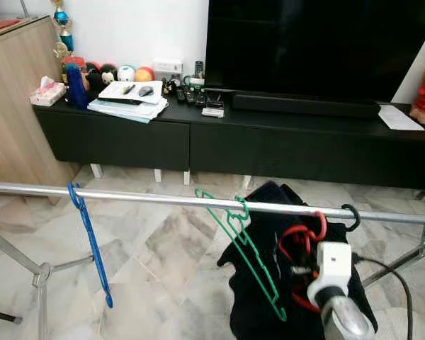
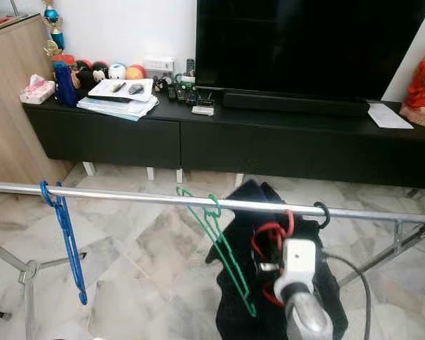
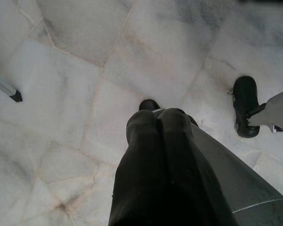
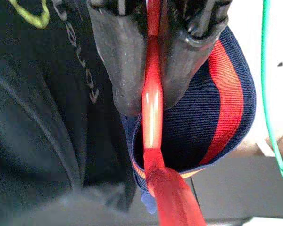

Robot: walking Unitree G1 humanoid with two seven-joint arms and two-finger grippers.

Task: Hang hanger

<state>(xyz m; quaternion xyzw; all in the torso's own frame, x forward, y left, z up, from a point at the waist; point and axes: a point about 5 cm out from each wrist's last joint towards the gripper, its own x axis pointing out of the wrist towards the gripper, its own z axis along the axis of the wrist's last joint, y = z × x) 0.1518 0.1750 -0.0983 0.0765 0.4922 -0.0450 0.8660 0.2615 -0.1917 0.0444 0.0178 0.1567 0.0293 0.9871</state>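
Marble floor [image 1: 163, 248] spreads under the metal rail [image 1: 127, 195] in front of me. My right gripper [image 4: 153, 70] is clenched on the red hanger [image 4: 152, 108], held just below the rail against a dark garment [image 1: 262, 283], beside a green hanger [image 1: 248, 248] and well apart from a blue hanger [image 1: 92, 244]. My left gripper [image 3: 158, 127] hangs pressed closed over the floor.

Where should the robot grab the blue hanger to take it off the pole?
Probably the top of the blue hanger, just under its hook, coming from the robot's side of the pole. It hangs edge-on and free there, so fingers can close across the thin frame and lift the hook off.
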